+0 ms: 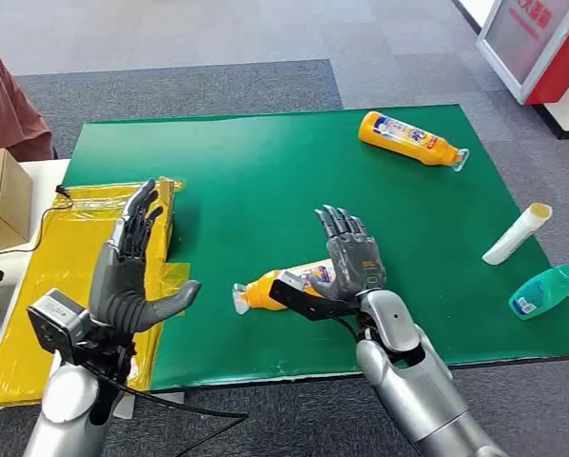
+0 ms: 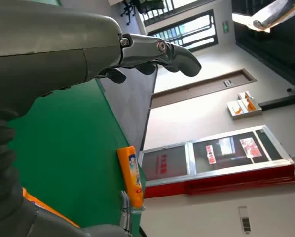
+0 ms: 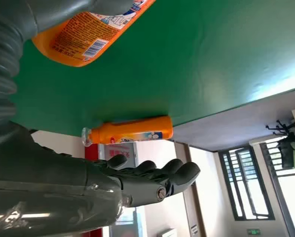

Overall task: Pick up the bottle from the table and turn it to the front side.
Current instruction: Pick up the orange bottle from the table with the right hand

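While the robot looked down at the green mat point(image 1: 267, 171), a person's shoulder in a reddish top point(image 1: 5, 105) showed at the far left, next to a brown cardboard box point(image 1: 2, 195) on a white table. Just right of the box lay a package wrapped in yellow tape, and a black cable point(image 1: 49, 214) ran across it. The left hand point(image 1: 134, 271) was raised above the edge where the yellow package met the green mat. Its fingers were spread wide apart and it held nothing. Farther right, near the front of the mat, an orange bottle point(image 1: 274, 288) lay on its side with its clear cap pointing toward the left hand. The right hand point(image 1: 346, 267) was right at the thick end of this bottle, with the fingers pointing up and away and the thumb stretched out low in front of the bottle. The hand was spread and did not grip the bottle. From the right wrist camera, the back label with a barcode on the orange bottle point(image 3: 86, 34) showed close by the hand. A second orange bottle point(image 1: 411, 140) lay on its side at the far edge of the mat, well apart from both hands. At the right edge of the mat stood a white tube point(image 1: 517, 233) and a teal bottle point(image 1: 547, 290), both upright. A red and white stand point(image 1: 537, 43) stood on the grey floor past the mat.
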Motion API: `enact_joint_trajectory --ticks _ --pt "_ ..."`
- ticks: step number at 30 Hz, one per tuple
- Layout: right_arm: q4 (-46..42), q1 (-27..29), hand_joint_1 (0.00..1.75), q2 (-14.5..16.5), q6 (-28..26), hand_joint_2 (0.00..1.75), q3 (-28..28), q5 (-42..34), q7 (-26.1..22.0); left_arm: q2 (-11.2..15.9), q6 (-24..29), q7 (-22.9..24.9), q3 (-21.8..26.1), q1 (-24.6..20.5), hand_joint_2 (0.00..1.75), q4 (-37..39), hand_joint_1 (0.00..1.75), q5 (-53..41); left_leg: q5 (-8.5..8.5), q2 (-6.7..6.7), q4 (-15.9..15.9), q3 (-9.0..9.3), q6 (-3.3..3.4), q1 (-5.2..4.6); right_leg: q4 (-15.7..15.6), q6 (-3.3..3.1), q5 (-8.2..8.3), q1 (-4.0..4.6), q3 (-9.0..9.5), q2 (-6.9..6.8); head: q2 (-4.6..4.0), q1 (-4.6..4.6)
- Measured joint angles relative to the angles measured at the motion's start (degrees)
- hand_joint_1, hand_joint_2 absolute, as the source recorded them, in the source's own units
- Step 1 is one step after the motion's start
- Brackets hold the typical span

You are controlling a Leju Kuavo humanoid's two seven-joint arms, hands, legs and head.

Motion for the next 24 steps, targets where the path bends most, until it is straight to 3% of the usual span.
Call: enact_joint_trajectory --ticks 24 --pt "1.3 0.7 0.0 -5.5 7.3 1.75 1.1 1.9 2.5 3.9 -1.2 0.3 1.0 -3.8 1.75 -0.5 0.0 0.3 -0.01 0.0 0.0 -0.01 -0.01 0.0 0.0 -0.01 -0.02 0.0 0.0 0.0 0.0 0.01"
